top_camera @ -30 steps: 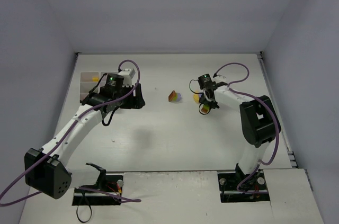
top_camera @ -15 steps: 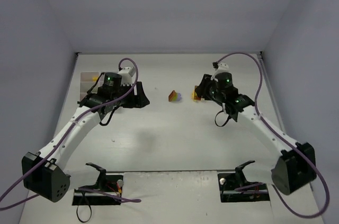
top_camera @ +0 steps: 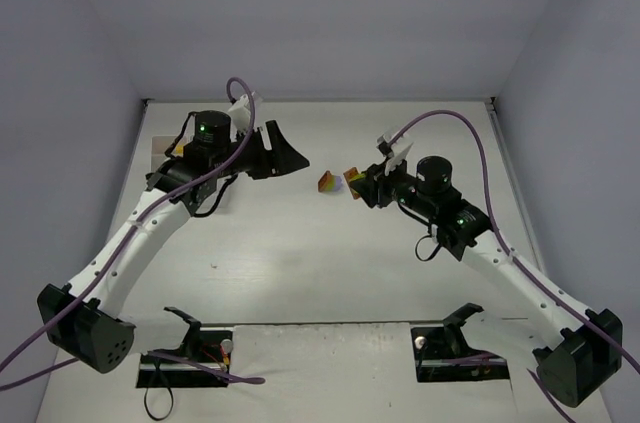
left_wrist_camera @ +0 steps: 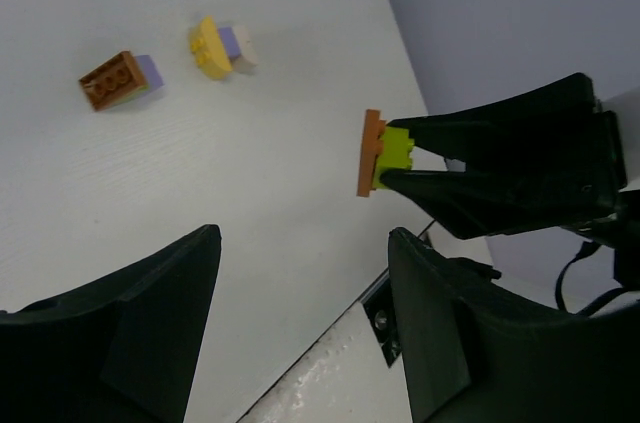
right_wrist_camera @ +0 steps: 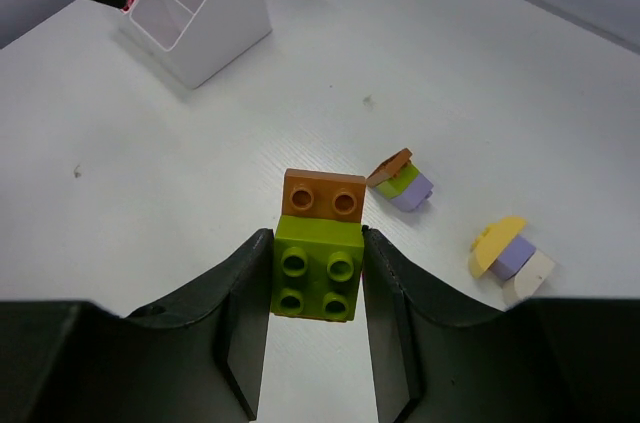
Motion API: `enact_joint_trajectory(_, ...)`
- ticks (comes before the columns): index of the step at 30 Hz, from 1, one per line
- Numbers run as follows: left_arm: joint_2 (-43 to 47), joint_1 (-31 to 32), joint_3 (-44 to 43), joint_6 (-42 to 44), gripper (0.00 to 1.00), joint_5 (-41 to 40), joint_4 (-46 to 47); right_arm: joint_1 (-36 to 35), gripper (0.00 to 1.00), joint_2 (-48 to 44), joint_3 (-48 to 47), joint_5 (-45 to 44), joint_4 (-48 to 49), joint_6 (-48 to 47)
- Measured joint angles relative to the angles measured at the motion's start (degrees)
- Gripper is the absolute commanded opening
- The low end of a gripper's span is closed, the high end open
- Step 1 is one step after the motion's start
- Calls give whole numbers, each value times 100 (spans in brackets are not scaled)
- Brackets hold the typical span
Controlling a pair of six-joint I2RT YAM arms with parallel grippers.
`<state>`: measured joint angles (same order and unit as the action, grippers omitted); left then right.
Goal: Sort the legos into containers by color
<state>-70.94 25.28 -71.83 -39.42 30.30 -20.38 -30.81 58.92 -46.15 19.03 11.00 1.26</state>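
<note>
Being clamped between the fingers of the right gripper [right_wrist_camera: 315, 243] is a lime green brick [right_wrist_camera: 318, 283] with a brown-orange brick [right_wrist_camera: 322, 193] attached to its front. The jaws are pressed closed on both sides of the green one, and the pair is being held above the white table [right_wrist_camera: 150, 173]. Compared with one second ago, the right arm is now being stretched out instead of folded. Its gripper is being seen further to the left, away from the place where it was low beside the yellow pieces.

The left gripper [left_wrist_camera: 302, 241] is being kept wide apart, with nothing between its fingers. It is now being held further from the arm's base and more to the right than before, and it is facing the held bricks.

On the table, a small stack [right_wrist_camera: 400, 181] of brown-orange, green and lilac pieces is lying just beside a yellow cluster [right_wrist_camera: 510, 253] with lilac and cream parts. The two are not touching. The white tray [right_wrist_camera: 195, 13] is standing well apart from them, at the left side.
</note>
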Motion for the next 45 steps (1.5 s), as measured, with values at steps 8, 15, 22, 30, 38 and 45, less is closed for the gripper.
enact_joint_trajectory(8, -671, 682, -385, -538, 61, 173, 219, -4, 0, -131, 0, 577, 87, -402)
enact_joint_trajectory(15, -1292, 1217, -682, -693, 61, 144, 236, -4, 0, -195, 0, 855, 83, -590)
enact_joint_trajectory(22, -1550, 1331, -951, -704, 47, -9, 236, -4, 0, -214, 2, 953, 68, -656)
enact_joint_trajectory(30, -1593, 1335, -953, -595, 27, -184, 223, -4, 0, -216, 0, 955, 31, -699)
enact_joint_trajectory(38, -1580, 1425, -955, -310, 3, -374, 216, -9, 0, -210, 2, 951, -76, -734)
enact_joint_trajectory(45, -1353, 1554, -876, 308, 0, -1051, -33, -63, 0, -212, 24, 957, -105, -741)
